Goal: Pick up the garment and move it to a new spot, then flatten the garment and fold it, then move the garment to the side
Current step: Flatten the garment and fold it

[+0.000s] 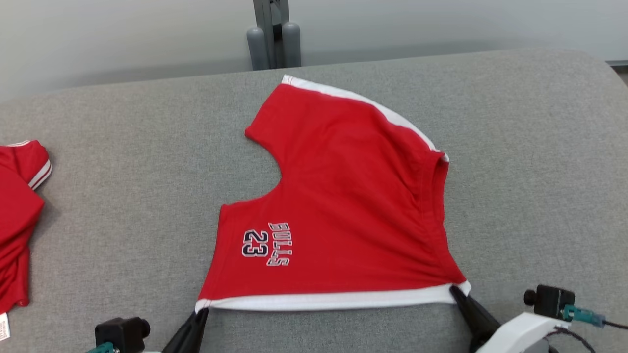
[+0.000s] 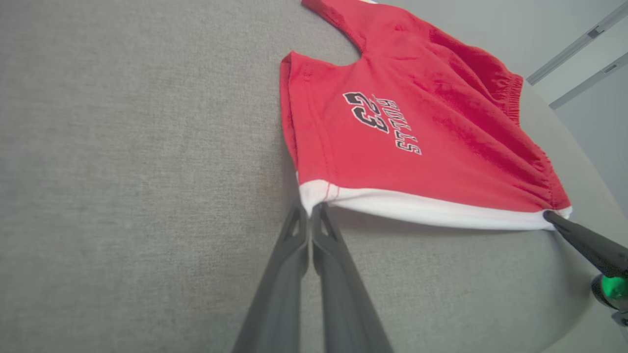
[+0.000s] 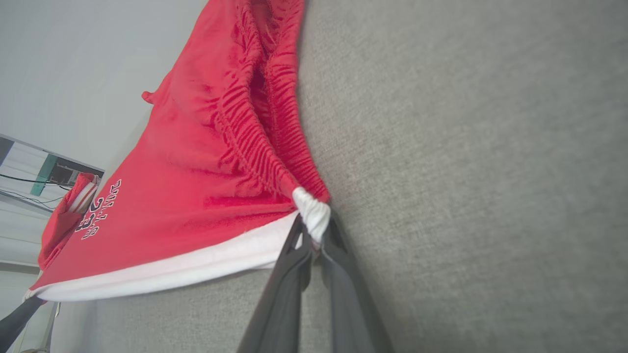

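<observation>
A bare test lab (grey padded table [image 1: 122, 206], plain wall [image 1: 122, 34])

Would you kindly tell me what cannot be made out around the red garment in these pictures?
Second red garment: head view, cut off by the left edge.
White tag below it: head view, too small to read.
Underside of the red garment: all views, hidden by its top layer.
Left gripper and right gripper: head view, arms cut off by the bottom edge.
Grey stand: head view, top cut off.
</observation>
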